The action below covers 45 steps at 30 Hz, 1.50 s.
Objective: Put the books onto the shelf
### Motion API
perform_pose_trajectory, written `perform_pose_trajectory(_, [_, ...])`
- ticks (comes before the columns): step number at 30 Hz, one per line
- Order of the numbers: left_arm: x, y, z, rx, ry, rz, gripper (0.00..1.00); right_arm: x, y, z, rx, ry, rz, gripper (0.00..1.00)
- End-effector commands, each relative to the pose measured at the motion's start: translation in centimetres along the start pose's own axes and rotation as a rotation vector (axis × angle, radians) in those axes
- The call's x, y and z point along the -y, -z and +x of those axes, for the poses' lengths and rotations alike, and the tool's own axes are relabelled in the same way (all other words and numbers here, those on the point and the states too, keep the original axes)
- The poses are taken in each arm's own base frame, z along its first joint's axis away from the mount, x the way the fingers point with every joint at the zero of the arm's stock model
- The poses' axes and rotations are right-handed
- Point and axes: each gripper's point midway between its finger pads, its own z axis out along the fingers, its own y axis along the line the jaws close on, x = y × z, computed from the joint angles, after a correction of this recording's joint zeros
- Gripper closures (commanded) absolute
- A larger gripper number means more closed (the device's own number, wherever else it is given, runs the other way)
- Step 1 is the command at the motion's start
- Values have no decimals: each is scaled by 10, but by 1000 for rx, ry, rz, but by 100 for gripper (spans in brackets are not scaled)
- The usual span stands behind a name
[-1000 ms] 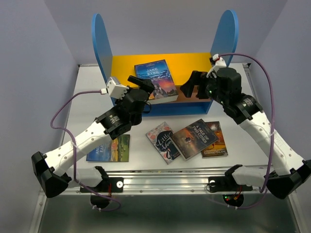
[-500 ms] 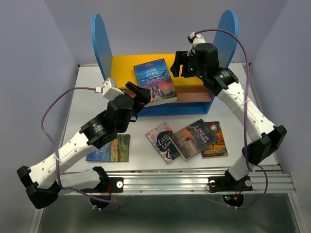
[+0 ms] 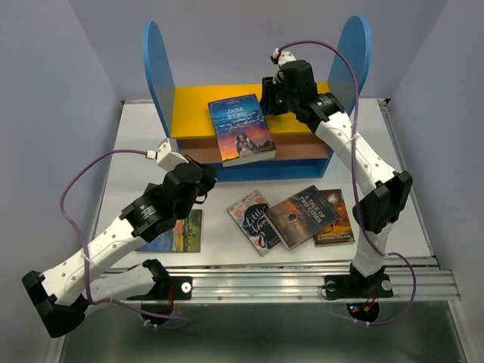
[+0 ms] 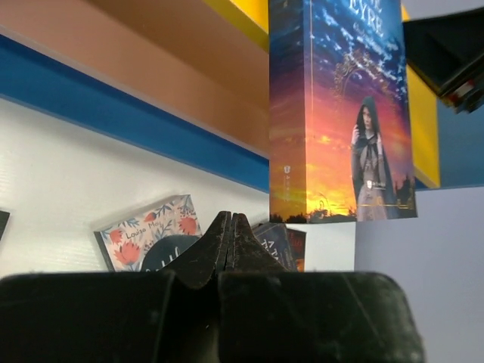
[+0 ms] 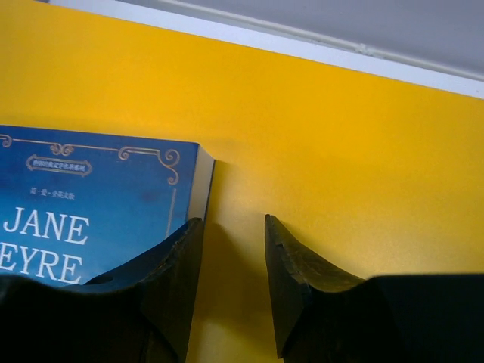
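My left gripper [image 3: 206,174] is hovering before the shelf's [image 3: 157,64] blue base, fingers pressed together on nothing. One book [image 3: 181,231] is lying flat on the table [image 3: 136,151], partly under that arm. Jane Eyre [image 3: 242,130] is resting on the shelf, long axis running front to back. Its title end is lying on the yellow top board [image 3: 193,102], its foot reaching forward over the pinkish lower board. My left wrist camera is showing its spine and cover from below; the right one is catching only its top corner. My right gripper [image 5: 231,242] is hanging at that corner, jaws partly spread over bare yellow board. Little Women [image 3: 255,221], A Tale of Two Cities [image 3: 301,215] and a brown-covered book [image 3: 336,219] are lying overlapped on the table.
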Motion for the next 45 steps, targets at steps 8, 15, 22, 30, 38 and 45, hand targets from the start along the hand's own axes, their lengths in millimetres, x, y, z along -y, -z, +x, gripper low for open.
perform_pose_trajectory(8, [53,-42,17,-77,-79,124,100,-50,-1,-26,51,27,-221,57])
perform_pose_trajectory(15, [77,-54,21,-93,-106,177,100,-84,-18,-23,54,86,-312,57])
perform_pose_trajectory(22, [98,-67,20,-87,-99,212,100,-95,-41,-42,129,105,-269,56])
perform_pose_trajectory(30, [110,-72,11,-73,-89,233,100,-60,-32,-78,253,120,-63,37])
perform_pose_trajectory(38, [101,-56,5,-71,-97,248,100,-15,33,-116,372,69,176,35])
perform_pose_trajectory(45, [91,-53,7,-74,-103,238,100,45,84,-77,320,22,438,37])
